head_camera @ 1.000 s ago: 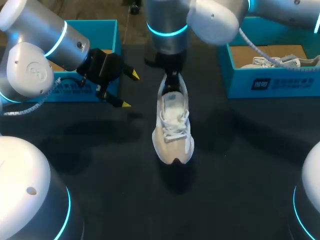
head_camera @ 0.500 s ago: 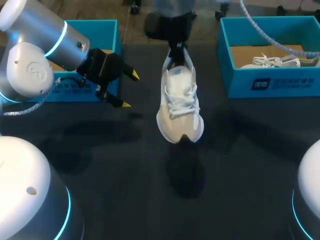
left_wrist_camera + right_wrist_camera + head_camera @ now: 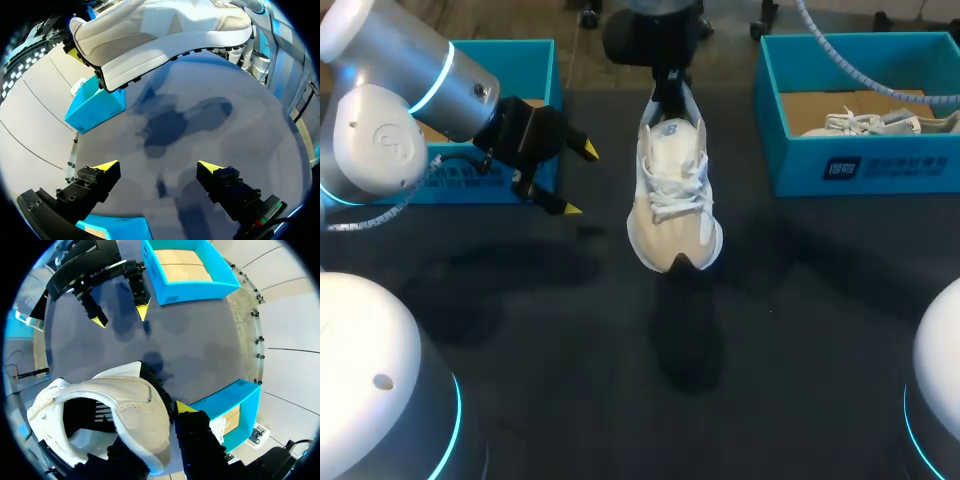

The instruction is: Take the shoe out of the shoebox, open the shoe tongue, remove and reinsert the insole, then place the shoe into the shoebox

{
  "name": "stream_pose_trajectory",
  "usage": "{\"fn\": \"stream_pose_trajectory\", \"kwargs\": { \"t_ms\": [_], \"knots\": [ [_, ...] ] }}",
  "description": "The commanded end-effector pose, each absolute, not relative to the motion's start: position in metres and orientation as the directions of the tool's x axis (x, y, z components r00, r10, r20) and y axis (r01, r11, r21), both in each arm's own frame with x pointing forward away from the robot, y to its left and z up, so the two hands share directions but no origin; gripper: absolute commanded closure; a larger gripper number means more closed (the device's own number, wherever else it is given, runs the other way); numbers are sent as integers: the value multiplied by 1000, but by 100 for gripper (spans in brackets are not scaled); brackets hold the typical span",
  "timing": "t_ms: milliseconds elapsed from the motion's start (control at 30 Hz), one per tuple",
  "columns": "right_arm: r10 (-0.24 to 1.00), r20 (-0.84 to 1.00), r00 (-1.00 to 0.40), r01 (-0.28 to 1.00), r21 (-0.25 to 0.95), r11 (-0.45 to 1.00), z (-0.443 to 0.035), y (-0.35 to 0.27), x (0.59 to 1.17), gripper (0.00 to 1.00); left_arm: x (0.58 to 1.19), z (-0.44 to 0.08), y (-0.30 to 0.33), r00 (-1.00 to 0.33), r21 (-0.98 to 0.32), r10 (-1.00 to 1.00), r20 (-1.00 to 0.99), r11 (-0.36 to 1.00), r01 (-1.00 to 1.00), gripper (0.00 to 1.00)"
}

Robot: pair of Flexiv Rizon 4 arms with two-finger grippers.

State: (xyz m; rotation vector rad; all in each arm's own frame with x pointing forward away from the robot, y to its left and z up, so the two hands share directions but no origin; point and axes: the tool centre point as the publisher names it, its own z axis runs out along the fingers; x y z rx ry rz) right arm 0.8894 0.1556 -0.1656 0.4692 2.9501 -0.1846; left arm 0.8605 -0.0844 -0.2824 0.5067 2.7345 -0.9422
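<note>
Dark bench [image 3: 520, 300] below: right pincer [image 3: 667, 98] clamps the shoe [image 3: 673, 200] at its heel, aloft; left pincer [image 3: 577, 180] gapes empty. Advise lowering it sole-flat, slowly.

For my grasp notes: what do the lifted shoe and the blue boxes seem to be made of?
The shoe: seemingly soft matte fabric, pale beige, with woven white laces; its sole looks rubbery, showing dark tread lugs. The boxes: probably cardboard, matte blue outside, brown inside.

The shoe [image 3: 672, 195] was cream-white with white laces and black sole studs. The shoebox [image 3: 535, 60] behind the yellow-tipped black left gripper [image 3: 578, 179] and the other shoebox [image 3: 880, 165] were bright blue, tan inside. The table [image 3: 620, 380] was dark grey.
</note>
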Motion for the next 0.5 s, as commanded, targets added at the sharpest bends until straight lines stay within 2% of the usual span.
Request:
{"fn": "stream_pose_trajectory", "kwargs": {
  "t_ms": [33,200,500],
  "knots": [
    [298,-163,-941,316,-97,944,-164,154,890,100,860,-282,-84,-920,-555,252,-301,738,384,0],
    [328,-183,-927,347,-84,934,-166,136,899,100,860,-282,-84,-920,-555,252,-301,738,384,0],
    [276,-206,-939,293,-57,954,-171,74,932,100,860,-282,-84,-920,-555,252,-301,738,384,0]
  ]
}}
